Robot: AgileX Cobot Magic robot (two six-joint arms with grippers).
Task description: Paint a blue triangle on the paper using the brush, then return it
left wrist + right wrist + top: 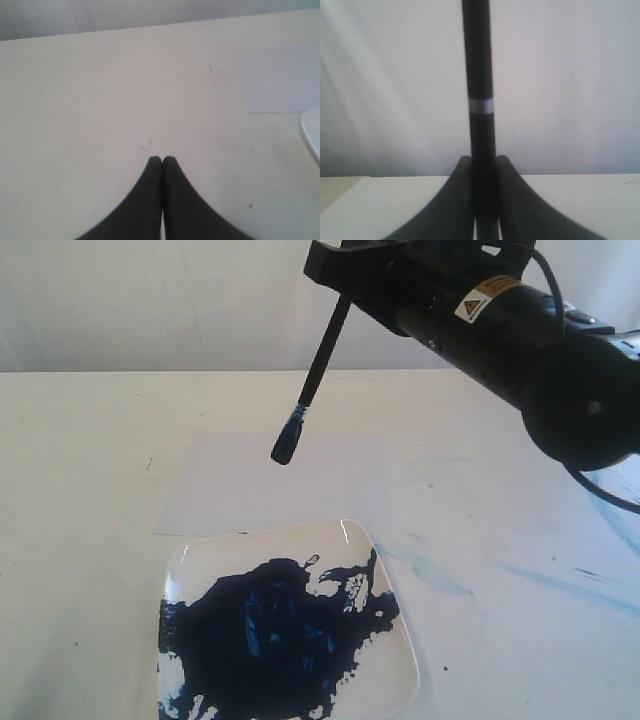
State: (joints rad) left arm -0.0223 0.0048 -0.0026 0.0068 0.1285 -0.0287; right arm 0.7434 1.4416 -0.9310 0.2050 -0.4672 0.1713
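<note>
In the exterior view the black-handled brush (318, 365) hangs slanted in the air, its blue-stained bristles (285, 445) hovering above the paper (230, 490). My right gripper (350, 280) holds the handle partway along. The right wrist view shows that gripper (481, 159) shut on the brush (479, 60), whose handle carries a silver band (481, 106). The pale lavender paper looks blank; no blue triangle shows on it. My left gripper (161, 158) is shut on nothing over bare table, with the paper (280, 80) off to one side.
A glossy white square plate (395, 660) holding a big dark-blue paint puddle (270, 635) sits just in front of the paper. Pale blue smears (440, 575) mark the table on the right. The plate's rim (312, 130) shows in the left wrist view.
</note>
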